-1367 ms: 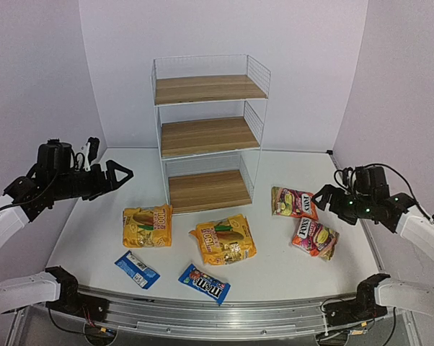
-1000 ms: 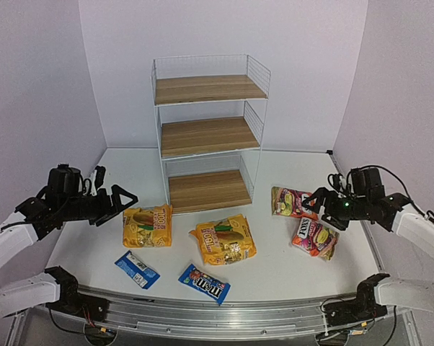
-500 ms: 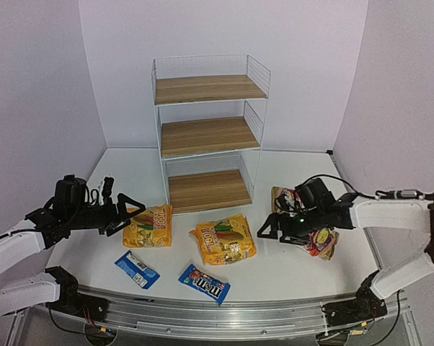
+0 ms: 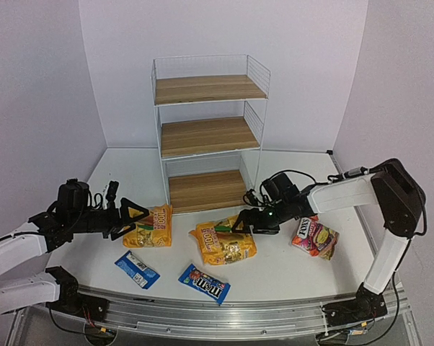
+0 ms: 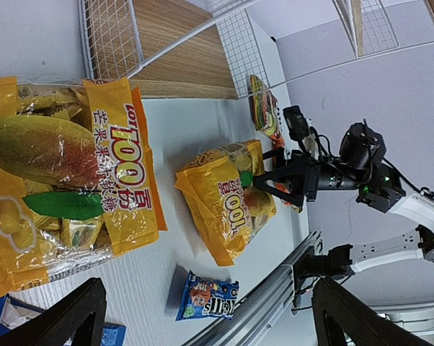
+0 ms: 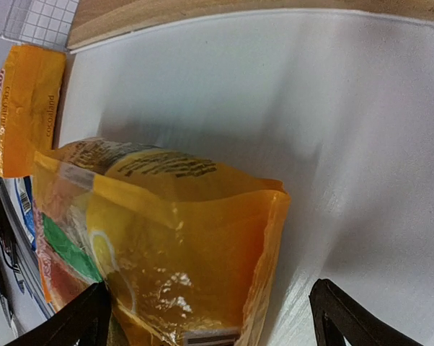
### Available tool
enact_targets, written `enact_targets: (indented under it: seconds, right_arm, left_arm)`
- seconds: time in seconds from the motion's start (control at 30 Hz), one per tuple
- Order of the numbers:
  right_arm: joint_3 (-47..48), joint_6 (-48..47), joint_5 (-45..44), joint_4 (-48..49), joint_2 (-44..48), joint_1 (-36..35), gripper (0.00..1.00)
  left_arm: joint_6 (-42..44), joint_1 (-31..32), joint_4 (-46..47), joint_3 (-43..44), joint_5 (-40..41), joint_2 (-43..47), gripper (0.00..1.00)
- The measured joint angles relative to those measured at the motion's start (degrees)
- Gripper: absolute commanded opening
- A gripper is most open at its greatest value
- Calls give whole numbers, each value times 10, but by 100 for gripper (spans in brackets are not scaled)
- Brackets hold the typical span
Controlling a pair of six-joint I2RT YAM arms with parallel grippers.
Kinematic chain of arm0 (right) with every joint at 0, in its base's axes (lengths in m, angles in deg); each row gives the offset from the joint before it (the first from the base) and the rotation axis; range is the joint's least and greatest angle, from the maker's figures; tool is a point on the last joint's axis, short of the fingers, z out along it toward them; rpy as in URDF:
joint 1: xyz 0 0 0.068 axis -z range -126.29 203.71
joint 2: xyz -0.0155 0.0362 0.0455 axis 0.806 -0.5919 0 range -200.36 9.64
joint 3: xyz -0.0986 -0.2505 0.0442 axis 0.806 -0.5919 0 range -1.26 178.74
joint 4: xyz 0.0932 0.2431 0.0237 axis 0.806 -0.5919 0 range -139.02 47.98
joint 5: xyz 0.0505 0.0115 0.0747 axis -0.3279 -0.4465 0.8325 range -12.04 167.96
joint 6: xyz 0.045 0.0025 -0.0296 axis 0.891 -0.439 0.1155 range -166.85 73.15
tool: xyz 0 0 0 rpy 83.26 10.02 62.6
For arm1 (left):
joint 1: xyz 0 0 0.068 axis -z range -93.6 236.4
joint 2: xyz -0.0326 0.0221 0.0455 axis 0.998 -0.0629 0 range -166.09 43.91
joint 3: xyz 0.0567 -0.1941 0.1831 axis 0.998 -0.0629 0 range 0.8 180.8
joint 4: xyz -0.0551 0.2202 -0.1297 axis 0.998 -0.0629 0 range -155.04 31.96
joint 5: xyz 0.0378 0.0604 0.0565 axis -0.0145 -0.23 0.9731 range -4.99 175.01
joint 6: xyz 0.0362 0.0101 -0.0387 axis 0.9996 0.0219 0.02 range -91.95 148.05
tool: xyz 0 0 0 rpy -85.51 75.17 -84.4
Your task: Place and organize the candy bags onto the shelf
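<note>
The shelf (image 4: pixel 206 130) stands at the back centre with its three boards bare. Two yellow-orange bags lie in front of it: the left one (image 4: pixel 148 225) (image 5: pixel 58 173) and the middle one (image 4: pixel 224 243) (image 5: pixel 228 198) (image 6: pixel 166 245). My left gripper (image 4: pixel 129 216) (image 5: pixel 210 324) is open, just left of the left bag. My right gripper (image 4: pixel 243 222) (image 6: pixel 217 324) is open, low at the middle bag's upper right edge, one finger on each side of it. One red-pink bag (image 4: pixel 314 236) lies to the right. The other (image 5: pixel 264 115) is mostly hidden behind my right arm. Two blue packets (image 4: pixel 136 269) (image 4: pixel 204 282) lie near the front.
The metal rail (image 4: pixel 224 317) runs along the table's near edge. The shelf's white wire sides (image 4: pixel 257 72) rise beside each board. The lowest board (image 6: pixel 238 11) is just beyond the middle bag. Walls close the table in on the left, right and back.
</note>
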Motion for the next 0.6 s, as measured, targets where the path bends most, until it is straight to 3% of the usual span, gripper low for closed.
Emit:
enact_targets:
  seconds: [0.1,0.4,0.5,0.6]
  right_arm:
    - [5,2,25,15,-27,1,74]
    - [-11,42,80,74,-17,0,10]
    - [-32,68,91,88,17,-4,2]
    - [-55,92,90,93,63,-12,0]
  left_arm:
    - [0,1,1,0,-3,1,100]
    - [-18,30,29,0,-11,-14,100]
    - [-32,76,56,0,5,-29,100]
    - [-46,133,90,0,23,-57,100]
